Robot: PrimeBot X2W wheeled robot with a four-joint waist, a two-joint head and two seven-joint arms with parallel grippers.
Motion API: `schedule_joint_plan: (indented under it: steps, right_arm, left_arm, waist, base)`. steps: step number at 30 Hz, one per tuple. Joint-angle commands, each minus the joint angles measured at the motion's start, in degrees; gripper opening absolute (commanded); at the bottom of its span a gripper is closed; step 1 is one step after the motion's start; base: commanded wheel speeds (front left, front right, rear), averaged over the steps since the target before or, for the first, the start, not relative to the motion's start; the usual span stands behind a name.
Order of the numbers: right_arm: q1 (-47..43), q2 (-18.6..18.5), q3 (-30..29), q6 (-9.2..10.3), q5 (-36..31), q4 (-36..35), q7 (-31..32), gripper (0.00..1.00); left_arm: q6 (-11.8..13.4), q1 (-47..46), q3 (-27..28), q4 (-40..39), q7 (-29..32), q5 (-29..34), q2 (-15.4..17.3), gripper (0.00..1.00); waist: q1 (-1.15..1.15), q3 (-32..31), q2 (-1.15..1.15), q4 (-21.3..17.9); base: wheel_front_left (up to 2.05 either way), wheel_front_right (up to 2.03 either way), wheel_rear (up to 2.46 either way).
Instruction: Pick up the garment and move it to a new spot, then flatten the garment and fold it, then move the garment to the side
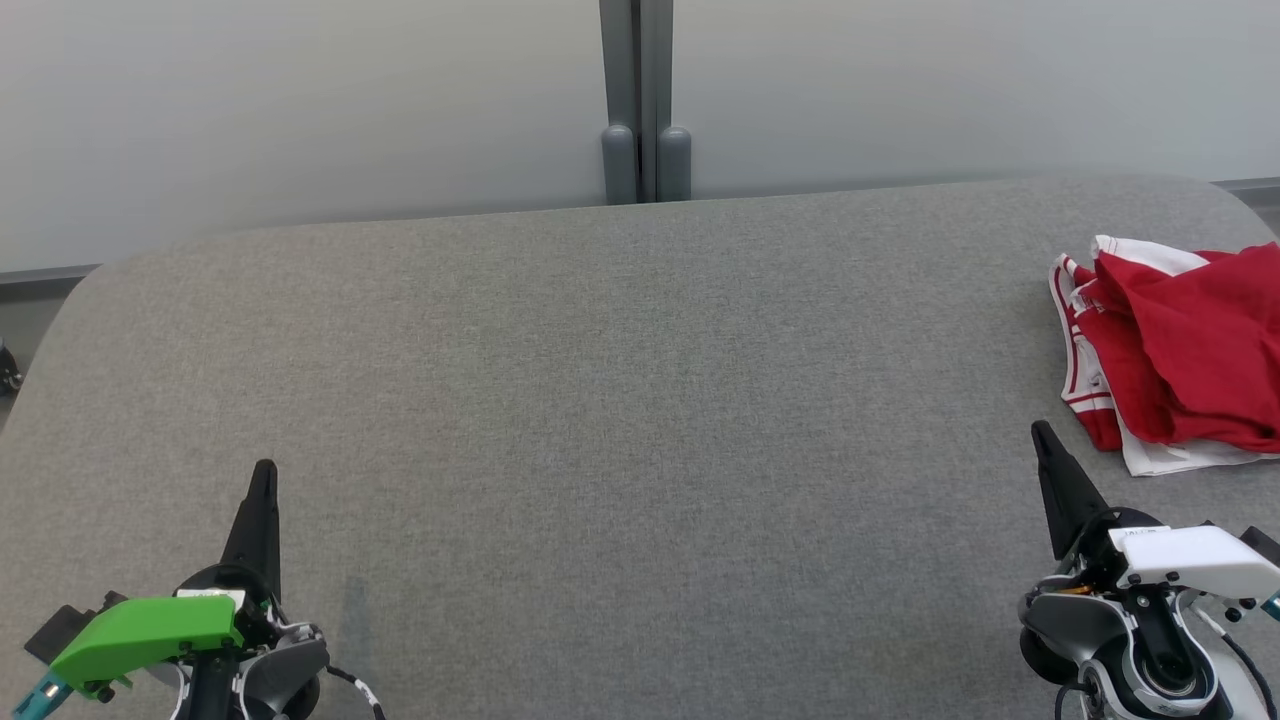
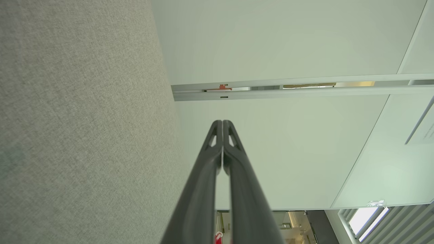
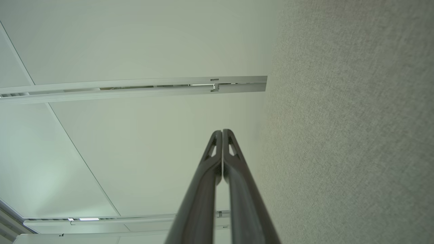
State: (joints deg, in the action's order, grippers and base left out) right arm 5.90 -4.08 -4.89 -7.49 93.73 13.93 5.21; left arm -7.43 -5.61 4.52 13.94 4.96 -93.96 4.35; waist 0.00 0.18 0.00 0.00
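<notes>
The garment [image 1: 1185,345], red with white trim, lies loosely folded at the right edge of the grey table [image 1: 620,400], partly cut off by the head view's border. My right gripper [image 1: 1043,432] stands at the lower right, shut and empty, its tip a short way in front and left of the garment, not touching it. At the lower left my left gripper [image 1: 265,470] is shut and empty too, far from the garment. In the wrist views both pairs of fingers are pressed together: left gripper [image 2: 222,122], right gripper [image 3: 222,130], each beside the grey tabletop.
A pale wall [image 1: 300,100] with a grey vertical post [image 1: 640,100] runs behind the table's far edge. The table has rounded corners; a strip of floor [image 1: 15,330] shows past its left edge.
</notes>
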Motion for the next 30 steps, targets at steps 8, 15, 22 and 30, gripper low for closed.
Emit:
schedule_joint_plan:
  steps: [8, 15, 22, 30]
  right_arm:
    - [0.32, 0.18, -0.31, 0.00, -0.19, 0.12, 0.27, 0.00]
    - [0.33, 0.28, -0.44, 0.00, -0.36, 0.13, 0.43, 0.00]
    - [0.34, 0.36, -0.57, 0.00, -0.48, 0.14, 0.54, 0.00]
    - [0.36, 0.45, -0.68, 0.00, -0.59, 0.14, 0.70, 0.00]
  left_arm:
    - [-0.21, -0.83, 0.41, 0.11, 0.31, 0.07, -0.17, 0.00]
    - [-0.21, -0.84, 0.54, 0.12, 0.38, 0.26, -0.30, 0.00]
    - [-0.21, -0.86, 0.67, 0.12, 0.51, 0.37, -0.39, 0.00]
    - [-0.21, -0.88, 0.81, 0.14, 0.60, 0.57, -0.49, 0.00]
  waist:
    - [0.00, 0.00, 0.00, 0.00]
    - [0.00, 0.00, 0.00, 0.00]
    - [0.00, 0.00, 0.00, 0.00]
    - [0.00, 0.00, 0.00, 0.00]
  base:
    - [0.00, 0.00, 0.00]
    - [0.00, 0.00, 0.00]
    - [0.00, 0.00, 0.00]
    - [0.00, 0.00, 0.00]
